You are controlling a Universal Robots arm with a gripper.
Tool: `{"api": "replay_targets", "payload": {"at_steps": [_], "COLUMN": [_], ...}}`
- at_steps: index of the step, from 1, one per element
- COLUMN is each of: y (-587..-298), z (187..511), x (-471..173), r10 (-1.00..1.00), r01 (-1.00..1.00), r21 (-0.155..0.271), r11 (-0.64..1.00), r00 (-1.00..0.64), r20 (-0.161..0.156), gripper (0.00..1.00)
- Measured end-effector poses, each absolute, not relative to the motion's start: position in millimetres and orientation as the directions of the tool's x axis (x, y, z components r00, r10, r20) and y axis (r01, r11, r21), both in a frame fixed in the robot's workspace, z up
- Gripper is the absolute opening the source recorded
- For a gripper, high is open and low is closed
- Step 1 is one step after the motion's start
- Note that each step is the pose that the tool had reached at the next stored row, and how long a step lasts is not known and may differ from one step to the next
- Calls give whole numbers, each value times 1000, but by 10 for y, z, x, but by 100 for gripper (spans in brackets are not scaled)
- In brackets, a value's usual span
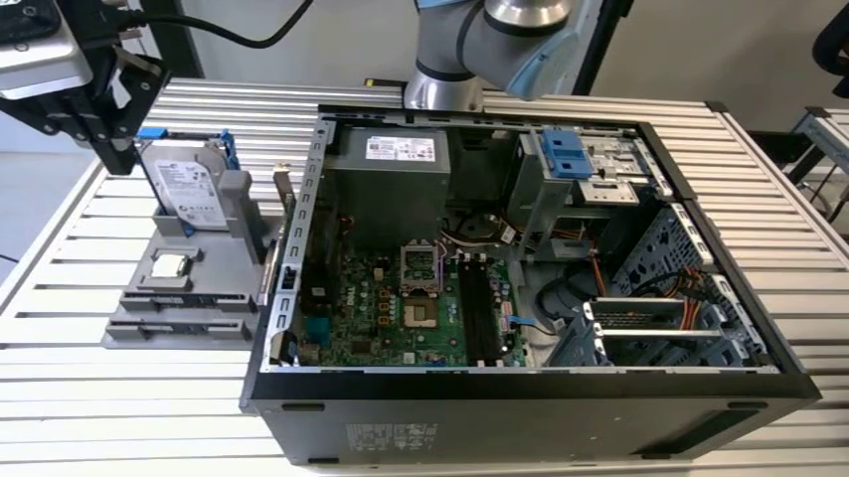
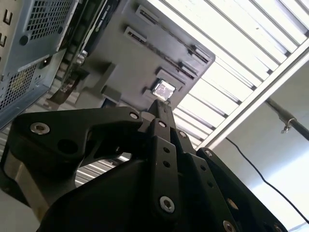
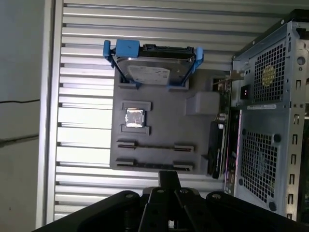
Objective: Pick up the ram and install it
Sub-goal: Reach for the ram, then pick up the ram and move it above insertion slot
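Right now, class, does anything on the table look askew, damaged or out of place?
Nothing stands out. The hard drive sits squarely in the grey holder, the processor chip lies flat in its recess, and the open computer case shows no damage.

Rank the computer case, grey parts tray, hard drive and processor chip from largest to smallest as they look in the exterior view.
1. computer case
2. grey parts tray
3. hard drive
4. processor chip
No two look alike in size.

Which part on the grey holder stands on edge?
The silver hard drive with blue rails: it stands on edge in the grey holder, while the square processor chip lies flat in its recess.
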State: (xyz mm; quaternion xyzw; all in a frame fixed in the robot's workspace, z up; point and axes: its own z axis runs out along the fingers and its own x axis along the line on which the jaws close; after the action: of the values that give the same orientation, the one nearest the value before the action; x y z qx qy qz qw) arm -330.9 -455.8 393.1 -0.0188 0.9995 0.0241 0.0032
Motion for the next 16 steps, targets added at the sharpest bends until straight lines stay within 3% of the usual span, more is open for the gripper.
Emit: {"api": "replay_targets", "payload": {"at_steps": [16], "y": [-4648], "z": [3930], "x": [-3310], "r10": [-65], "r01": [-65], "r21": [48], "r11": [997], "r00": [-998], "r20": [-7], "gripper": [0]}}
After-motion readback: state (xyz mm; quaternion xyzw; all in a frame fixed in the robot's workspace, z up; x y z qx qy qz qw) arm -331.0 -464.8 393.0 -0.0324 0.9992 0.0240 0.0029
